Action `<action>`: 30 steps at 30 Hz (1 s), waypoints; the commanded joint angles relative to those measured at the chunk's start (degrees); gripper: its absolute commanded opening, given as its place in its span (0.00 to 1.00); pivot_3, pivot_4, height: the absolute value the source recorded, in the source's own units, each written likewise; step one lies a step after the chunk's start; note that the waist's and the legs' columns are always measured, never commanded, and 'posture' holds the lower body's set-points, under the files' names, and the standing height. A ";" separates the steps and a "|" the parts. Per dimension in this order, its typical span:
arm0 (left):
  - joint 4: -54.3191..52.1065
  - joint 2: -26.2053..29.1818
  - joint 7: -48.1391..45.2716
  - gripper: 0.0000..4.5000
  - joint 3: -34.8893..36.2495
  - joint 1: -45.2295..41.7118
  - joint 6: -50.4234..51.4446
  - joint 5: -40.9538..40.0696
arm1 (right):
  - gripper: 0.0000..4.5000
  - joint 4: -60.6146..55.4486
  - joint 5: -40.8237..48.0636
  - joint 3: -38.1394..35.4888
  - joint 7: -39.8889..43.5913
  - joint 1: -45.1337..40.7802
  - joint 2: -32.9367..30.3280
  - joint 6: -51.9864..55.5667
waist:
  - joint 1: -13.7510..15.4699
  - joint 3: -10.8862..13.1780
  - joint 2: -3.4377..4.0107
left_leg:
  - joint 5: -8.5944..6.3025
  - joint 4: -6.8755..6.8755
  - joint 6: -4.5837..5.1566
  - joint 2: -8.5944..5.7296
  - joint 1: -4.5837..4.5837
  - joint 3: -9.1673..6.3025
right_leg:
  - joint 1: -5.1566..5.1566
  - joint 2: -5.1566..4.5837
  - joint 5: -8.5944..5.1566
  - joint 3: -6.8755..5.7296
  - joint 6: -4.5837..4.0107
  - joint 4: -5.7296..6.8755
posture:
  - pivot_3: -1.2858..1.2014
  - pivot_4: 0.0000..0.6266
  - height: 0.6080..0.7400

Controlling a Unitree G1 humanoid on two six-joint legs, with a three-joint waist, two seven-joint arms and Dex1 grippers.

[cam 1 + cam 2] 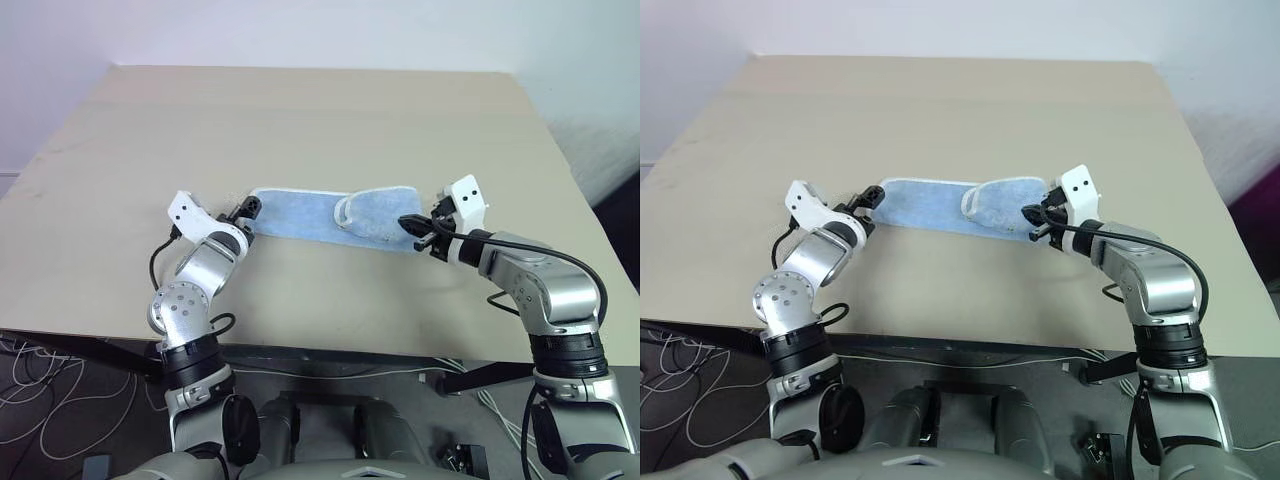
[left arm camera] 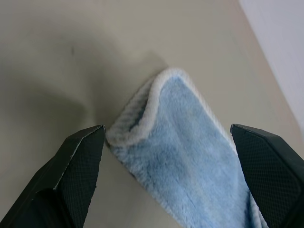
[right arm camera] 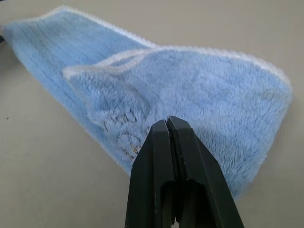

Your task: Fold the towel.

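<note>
One towel [image 1: 320, 214], light blue with white edging, lies folded into a narrow strip near the middle of the table [image 1: 300, 110], closer to its near edge. Its long axis runs side to side, roughly parallel to that edge, with the right end a little nearer. A flap is doubled over the right half. At the left end the left gripper [image 2: 166, 142] has its jaws spread wide on either side of the rounded fold. At the right end the right gripper [image 3: 167, 122] has its jaws pressed together, tips at the towel's edge.
</note>
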 commanded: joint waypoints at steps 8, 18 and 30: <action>7.10 0.06 3.57 0.99 2.77 -3.70 -2.69 -3.50 | 0.00 -0.56 -0.33 -0.90 0.63 -1.80 -1.20 -1.01 | 0.12 -0.01 0.00 | 0.06 0.01 -0.11 -0.01 0.01 0.00 | 0.03 0.01 0.00 -0.01 0.00 0.00 | 0.52 0.24 1.00; 12.45 0.13 4.10 0.72 4.11 -6.47 -2.94 -7.11 | 0.00 -2.03 0.01 -1.69 -0.67 -0.97 -0.79 -0.73 | 0.47 -0.01 0.00 | 0.11 0.03 -0.10 -0.04 0.04 -0.01 | 0.10 -0.01 0.01 -0.05 0.02 0.01 | 0.52 0.24 1.00; 10.09 1.82 2.51 0.00 2.99 -6.34 -2.84 -8.31 | 0.00 -1.82 0.04 -1.43 -1.45 -1.24 -0.17 -1.30 | -0.01 0.01 -0.03 | 0.12 -0.02 -0.12 -0.01 0.00 0.00 | 0.01 0.01 0.01 -0.02 0.01 0.00 | 0.52 0.24 1.00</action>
